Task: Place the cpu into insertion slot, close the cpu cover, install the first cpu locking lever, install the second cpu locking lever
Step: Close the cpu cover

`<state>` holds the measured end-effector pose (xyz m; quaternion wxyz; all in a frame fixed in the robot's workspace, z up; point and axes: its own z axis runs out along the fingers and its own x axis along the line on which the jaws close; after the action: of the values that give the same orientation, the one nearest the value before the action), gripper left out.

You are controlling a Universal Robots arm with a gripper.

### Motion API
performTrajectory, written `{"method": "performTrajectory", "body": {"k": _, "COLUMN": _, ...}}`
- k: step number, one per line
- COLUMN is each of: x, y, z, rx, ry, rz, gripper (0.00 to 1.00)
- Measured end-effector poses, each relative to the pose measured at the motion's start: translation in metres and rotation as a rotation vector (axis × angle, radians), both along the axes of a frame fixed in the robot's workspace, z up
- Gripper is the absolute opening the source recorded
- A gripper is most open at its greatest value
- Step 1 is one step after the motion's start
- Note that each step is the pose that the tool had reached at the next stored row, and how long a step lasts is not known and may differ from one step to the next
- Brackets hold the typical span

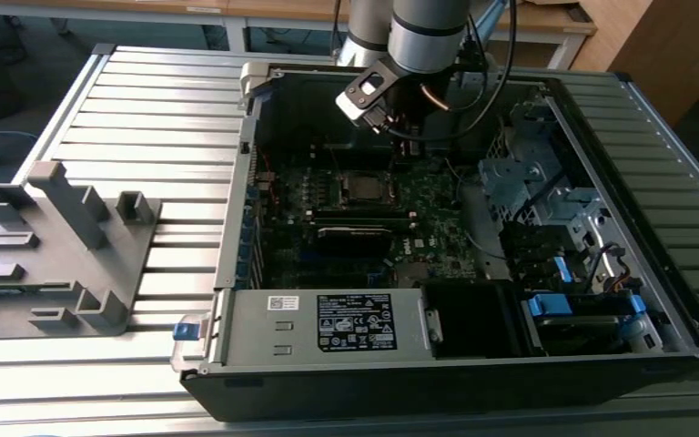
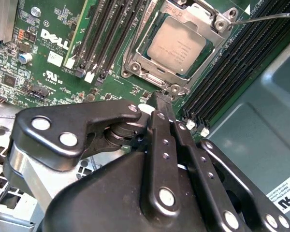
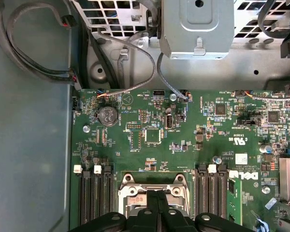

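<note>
Cpu sits in the insertion slot in the middle of the motherboard, inside the open computer case. In the exterior view the gripper hangs just on the far side of the slot and low over the board. I judge it is there because the work is now around the socket. The power-supply box is at the near wall, well apart from it. A grey fixture stands on the table at the exterior view's left.

In the second wrist view the silver-grey cpu lies flat in the slot. The cpu cover appears to be folded down, with its frame resting on the chip's edges to keep it seated. A thin locking lever reaches away from one corner of the socket, and it seems to me not yet hooked. The two fingers are pressed together with nothing between them, and their common tip is just beside a corner of the cover. Such a narrow tip suits pushing more than grasping.

In the first wrist view the joined fingers point at the socket, which lies between the rows of memory slots.
</note>
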<state>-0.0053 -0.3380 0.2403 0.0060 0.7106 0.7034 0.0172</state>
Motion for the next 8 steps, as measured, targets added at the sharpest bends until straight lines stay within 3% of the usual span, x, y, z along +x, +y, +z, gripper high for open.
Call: {"method": "performTrajectory", "body": {"k": 8, "x": -0.0001, "y": 0.0, "z": 0.0, "rx": 0.0, "ry": 0.0, "rz": 0.005, "gripper": 0.11}}
